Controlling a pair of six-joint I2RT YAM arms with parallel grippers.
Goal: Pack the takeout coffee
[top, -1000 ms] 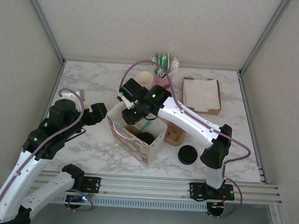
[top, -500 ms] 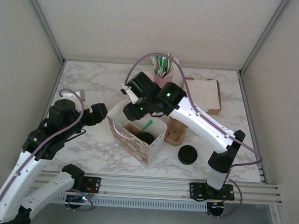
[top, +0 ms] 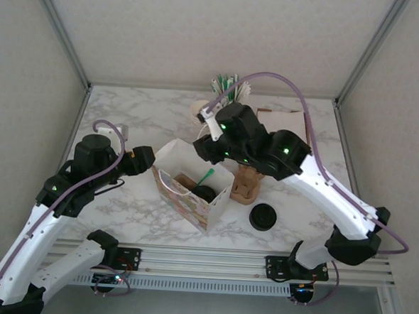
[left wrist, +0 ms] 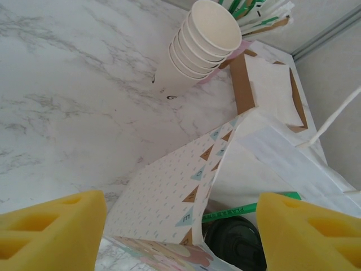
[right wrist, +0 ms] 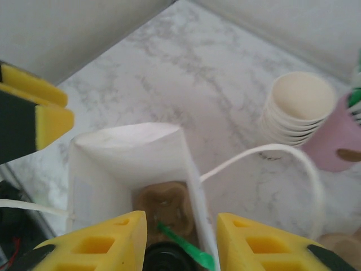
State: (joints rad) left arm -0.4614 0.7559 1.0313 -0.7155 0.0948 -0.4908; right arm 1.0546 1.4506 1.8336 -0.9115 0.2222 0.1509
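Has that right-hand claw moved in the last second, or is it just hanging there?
Yes. Seen from above, the right gripper has shifted back and slightly rightward, from over the paper bag's far-left corner toward the middle of its far edge.

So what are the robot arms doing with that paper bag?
They are packing a coffee to take away. The takeout coffee, with its black lid, already sits inside the open paper bag on a brown cup tray, with a green stirrer beside it. The right gripper hovers over the bag's opening, fingers apart. The left gripper is at the bag's left side, also open. A loose black lid lies on the table.
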